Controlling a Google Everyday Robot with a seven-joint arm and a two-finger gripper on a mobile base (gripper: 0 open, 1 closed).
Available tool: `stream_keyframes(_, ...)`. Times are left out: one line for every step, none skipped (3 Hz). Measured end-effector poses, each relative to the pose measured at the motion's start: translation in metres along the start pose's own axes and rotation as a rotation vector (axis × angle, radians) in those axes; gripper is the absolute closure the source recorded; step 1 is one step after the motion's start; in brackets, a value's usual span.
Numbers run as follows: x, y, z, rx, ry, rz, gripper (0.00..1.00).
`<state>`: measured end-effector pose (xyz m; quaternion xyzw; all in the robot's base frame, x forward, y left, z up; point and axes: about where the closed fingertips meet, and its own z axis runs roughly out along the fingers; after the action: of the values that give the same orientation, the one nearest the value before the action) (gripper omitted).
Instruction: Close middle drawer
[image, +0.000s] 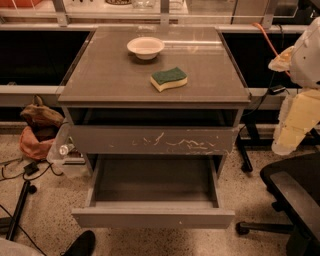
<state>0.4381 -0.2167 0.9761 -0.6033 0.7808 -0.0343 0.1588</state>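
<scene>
**A:** Where is the gripper?

**B:** The gripper (292, 125), a cream-coloured piece below the white robot arm (307, 50), hangs at the right edge of the scene. It is right of the grey cabinet (115, 75) and apart from it. It is open, and it has hold of nothing. It touches no drawer.

**A:** What is nearest to it?

**B:** Just below it, in the near right corner, is a black office chair (292, 197). Behind the arm, a thin orange cable (265, 37) runs up and to the left.

**A:** And the middle drawer?

**B:** The middle drawer (152, 218) is a wide, shallow grey drawer with a flat, handleless front. It stands far out toward the near side, low in the cabinet, with its grey inside open to view. A tiny white speck sits near the lower middle of its front. It is well apart from the gripper, to the left of it and lower.

**A:** What is above it?

**B:** A taller grey drawer front covered in white scratches (152, 140), with a dark gap between it and the cabinet top.

**A:** Is there anything on top?

**B:** A round white bowl (145, 47) sits at the far side. A green and yellow sponge (169, 79) lies nearer and slightly right, apart from the bowl.

**A:** And to the left?

**B:** A brown and orange bag (37, 130) slumps on the speckled floor (240, 245) beside the cabinet.
</scene>
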Motion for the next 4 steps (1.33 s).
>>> stream_keyframes(0.0,0.0,0.0,0.0,0.0,0.0,0.0)
stream_keyframes(0.001,0.009,0.022,-0.031,-0.003,-0.014,0.0)
stream_keyframes(0.004,0.03,0.077,-0.119,-0.023,-0.022,0.0)
stream_keyframes(0.008,0.058,0.149,-0.243,-0.058,-0.015,0.0)
